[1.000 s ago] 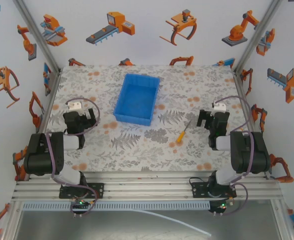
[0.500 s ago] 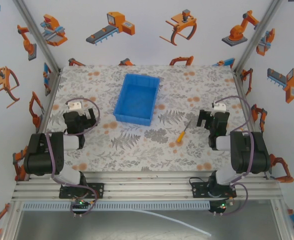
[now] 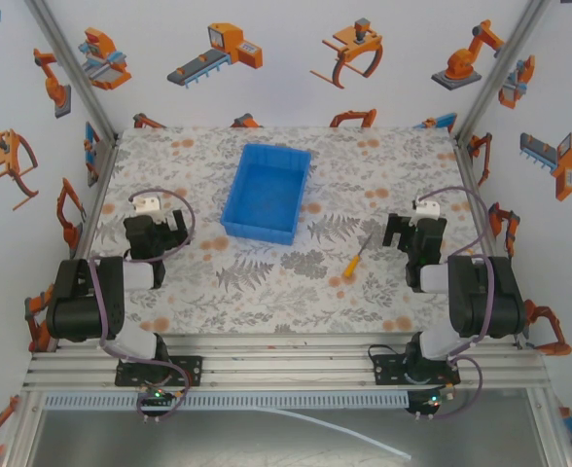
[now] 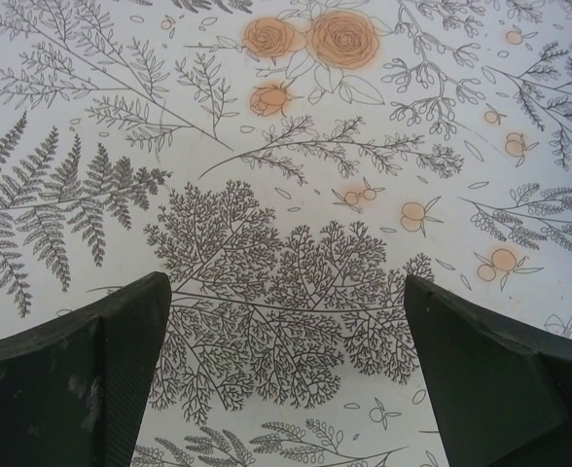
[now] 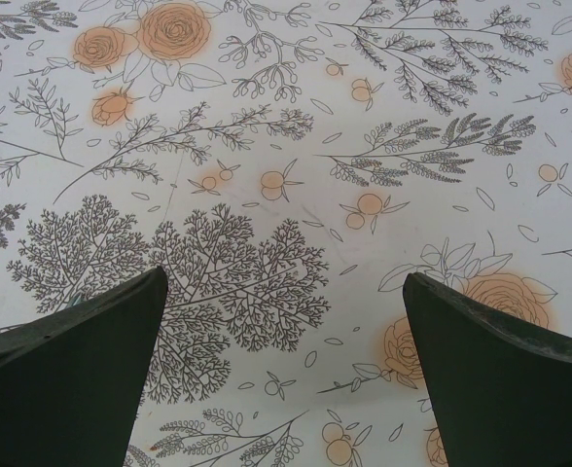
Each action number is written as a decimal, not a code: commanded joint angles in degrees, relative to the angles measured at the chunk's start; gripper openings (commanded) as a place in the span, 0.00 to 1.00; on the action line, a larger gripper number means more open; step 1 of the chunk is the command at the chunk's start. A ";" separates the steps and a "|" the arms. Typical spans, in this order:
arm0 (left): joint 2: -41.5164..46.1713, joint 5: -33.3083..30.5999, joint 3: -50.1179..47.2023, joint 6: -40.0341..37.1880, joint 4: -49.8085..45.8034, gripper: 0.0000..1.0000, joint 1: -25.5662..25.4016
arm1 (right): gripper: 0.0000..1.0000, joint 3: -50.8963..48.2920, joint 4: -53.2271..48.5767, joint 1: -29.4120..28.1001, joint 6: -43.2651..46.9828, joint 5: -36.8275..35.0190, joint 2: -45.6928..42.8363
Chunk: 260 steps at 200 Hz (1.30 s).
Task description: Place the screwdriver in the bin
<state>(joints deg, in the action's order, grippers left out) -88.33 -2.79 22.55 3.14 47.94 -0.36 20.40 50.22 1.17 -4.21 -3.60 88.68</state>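
The screwdriver [image 3: 356, 257] lies flat on the desk [image 3: 267, 292], near the right end effector [image 3: 401, 227] on its left and apart from it, orange handle toward the near edge. The bin [image 3: 267, 190] sits farther back and to the left, apart from the screwdriver. Both the right end effector and the left end effector [image 3: 157, 233] are released, fingers spread over bare desk.

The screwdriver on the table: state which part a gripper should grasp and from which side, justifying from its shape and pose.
Probably the orange handle of the screwdriver, its thickest part, from straight above, closing across its diagonal length. It lies flat on the table, leaving no room underneath. The open right gripper sits nearest.
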 commanded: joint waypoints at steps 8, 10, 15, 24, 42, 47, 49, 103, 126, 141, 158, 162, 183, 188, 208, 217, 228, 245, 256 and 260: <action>0.09 1.28 1.19 -1.09 -0.88 0.97 -0.25 | 0.99 1.48 0.46 0.45 0.76 0.44 -0.15; 0.09 1.31 1.19 -1.09 -0.89 0.97 -0.25 | 0.99 1.48 0.44 0.47 0.75 0.50 -0.17; 0.07 1.26 1.27 -1.03 -0.84 0.97 -0.25 | 0.99 1.48 0.45 0.50 0.72 0.44 -0.18; 0.05 1.36 1.27 -1.04 -0.97 0.97 -0.25 | 0.99 1.48 0.48 0.50 0.72 0.44 -0.18; -0.06 1.38 1.36 -1.09 -1.06 0.97 -0.25 | 0.99 1.40 0.51 0.45 0.21 -1.09 -0.17; 0.08 1.34 1.28 -1.03 -0.99 0.97 -0.25 | 0.99 1.40 0.52 0.50 0.19 -1.15 -0.17; 0.09 1.24 1.27 -1.03 -1.01 0.97 -0.25 | 0.99 1.39 0.50 0.50 0.19 -1.15 -0.18; 2.37 0.94 3.84 -1.24 -7.10 0.97 -0.42 | 0.99 2.97 -4.09 0.46 -0.94 -3.95 -2.84; 4.51 0.21 8.82 -0.93 -17.57 0.97 -0.43 | 0.99 6.37 -14.58 0.08 -1.23 -6.69 -8.55; 5.69 0.30 11.76 -0.72 -23.86 0.97 -0.43 | 0.99 8.29 -19.97 0.06 -2.67 -9.16 -12.17; 7.19 0.62 15.89 0.18 -33.13 0.97 -0.43 | 0.99 11.57 -29.18 0.03 -7.76 -11.66 -16.66; 7.50 0.45 16.94 0.55 -35.51 0.97 -0.47 | 0.99 12.63 -31.93 0.08 -10.61 -12.27 -17.37; 9.36 0.42 22.06 2.08 -46.21 0.97 -0.56 | 0.99 21.10 -50.58 -0.23 -19.61 -11.97 -18.64; 9.59 0.37 23.17 2.10 -48.29 0.97 -0.59 | 0.99 22.53 -53.91 -0.71 -20.57 -11.54 -18.77; 10.28 0.28 26.71 1.35 -54.35 0.97 -0.60 | 0.99 25.12 -62.28 -4.39 -23.10 -13.10 -20.37; 10.46 -0.04 27.81 1.09 -56.07 0.97 -0.61 | 0.99 26.28 -66.65 -6.41 -25.18 -15.43 -20.95; 10.81 0.77 28.81 0.90 -57.58 0.97 -0.61 | 0.99 28.38 -72.19 -7.96 -27.76 -15.23 -21.06; 11.54 2.87 29.99 1.20 -59.56 0.97 -0.61 | 0.99 30.74 -79.58 -10.68 -31.95 -14.73 -20.74; 12.03 4.19 30.90 1.80 -60.80 0.97 -0.61 | 0.96 31.95 -82.93 -12.75 -33.88 -13.95 -19.96; 12.10 4.54 31.33 2.07 -61.33 0.97 -0.61 | 0.96 32.38 -84.17 -13.65 -34.60 -13.94 -19.54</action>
<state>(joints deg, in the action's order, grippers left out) -78.24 -1.48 51.29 4.05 -6.31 -0.73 49.21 -18.76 -8.88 -30.81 -16.58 68.45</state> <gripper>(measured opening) 0.974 0.978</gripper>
